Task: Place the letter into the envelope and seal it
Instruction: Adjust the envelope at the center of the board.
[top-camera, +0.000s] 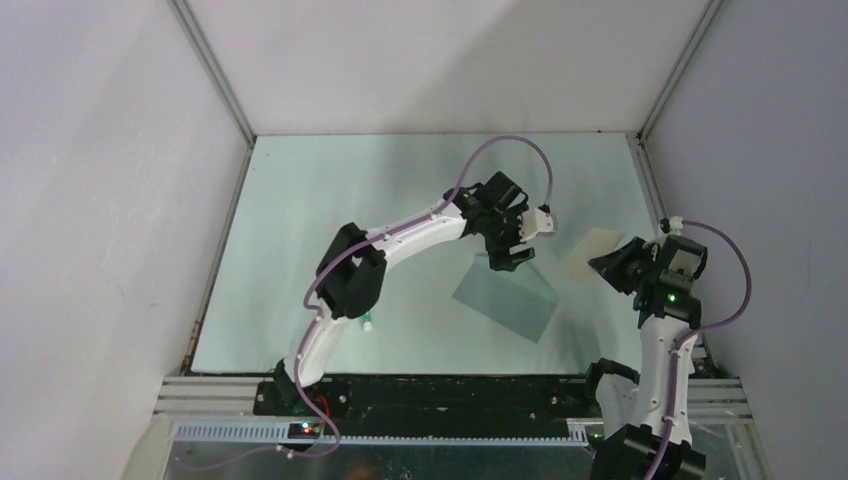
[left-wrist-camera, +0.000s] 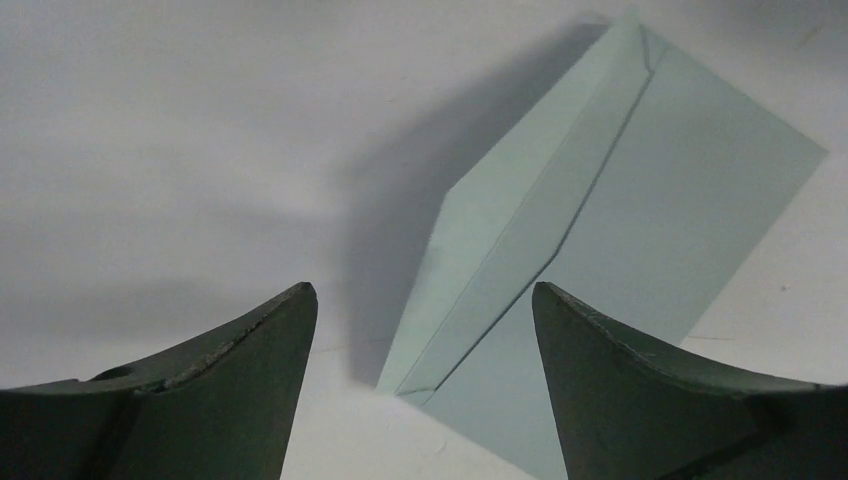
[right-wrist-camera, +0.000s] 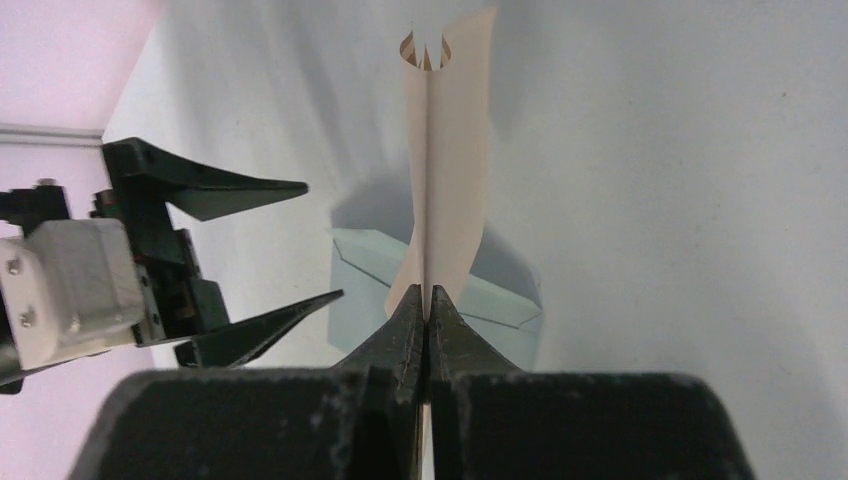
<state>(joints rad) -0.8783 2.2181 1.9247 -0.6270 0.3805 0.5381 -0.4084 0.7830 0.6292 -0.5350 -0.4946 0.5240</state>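
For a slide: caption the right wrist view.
Right gripper pinches the letter on edge; envelope and open left gripper beyond.

Desk (top-camera: 330, 200): pale green top, walled on left, far and right sides. Envelope (top-camera: 505, 297) lies flat right of centre, nearer the near edge than the far one, turned askew to the desk edges, flap partly raised. Small white stick (top-camera: 367, 323), green-capped, lies left of centre near the near edge.
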